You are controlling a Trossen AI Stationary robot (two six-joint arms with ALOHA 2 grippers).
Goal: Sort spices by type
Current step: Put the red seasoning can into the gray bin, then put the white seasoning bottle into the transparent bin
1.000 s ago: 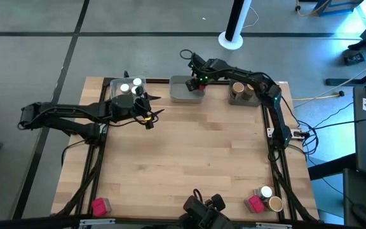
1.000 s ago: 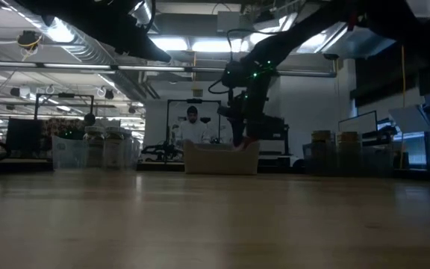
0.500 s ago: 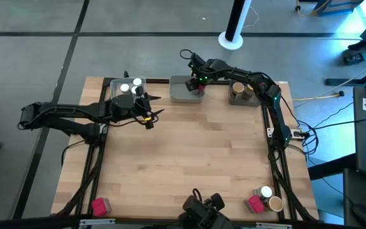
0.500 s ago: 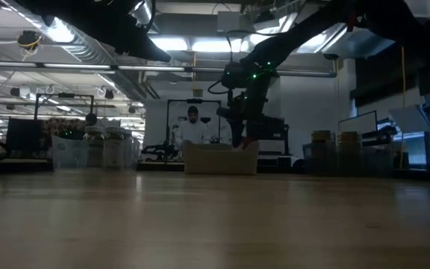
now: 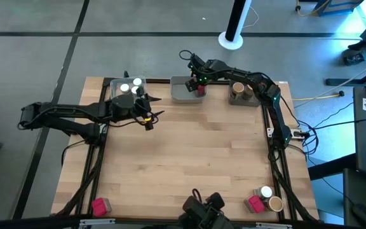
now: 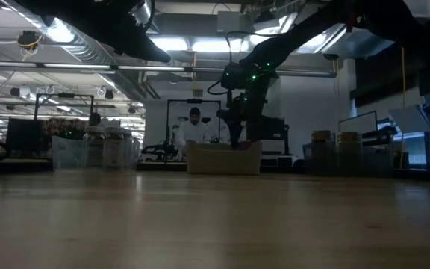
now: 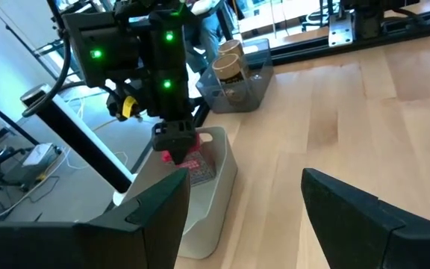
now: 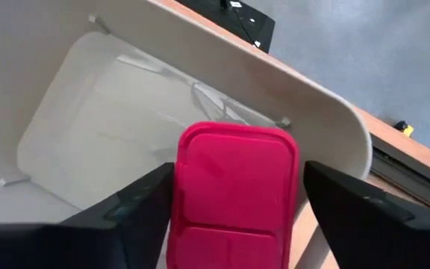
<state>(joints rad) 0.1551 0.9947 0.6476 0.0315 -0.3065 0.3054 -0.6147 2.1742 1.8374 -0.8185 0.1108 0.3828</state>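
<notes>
1. right gripper [image 5: 199, 84] fingers are open around a red packet [image 8: 234, 196], inside the grey tray [image 5: 182, 91] at the desk's far edge.
2. its wrist view and the high view show the packet.
3. left gripper [image 5: 146, 109] fingers are spread apart, empty, beside white-capped jars [image 5: 130, 88].

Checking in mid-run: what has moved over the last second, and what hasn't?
The middle tray has shifted slightly toward the right-hand tray; the right end effector sits inside it with a red packet between its fingers. In the low view, a person behind the table has shifted a little. Unchanged: the left end effector, open beside the tray of white-capped jars; the tan jars; the containers along the near edge.
</notes>
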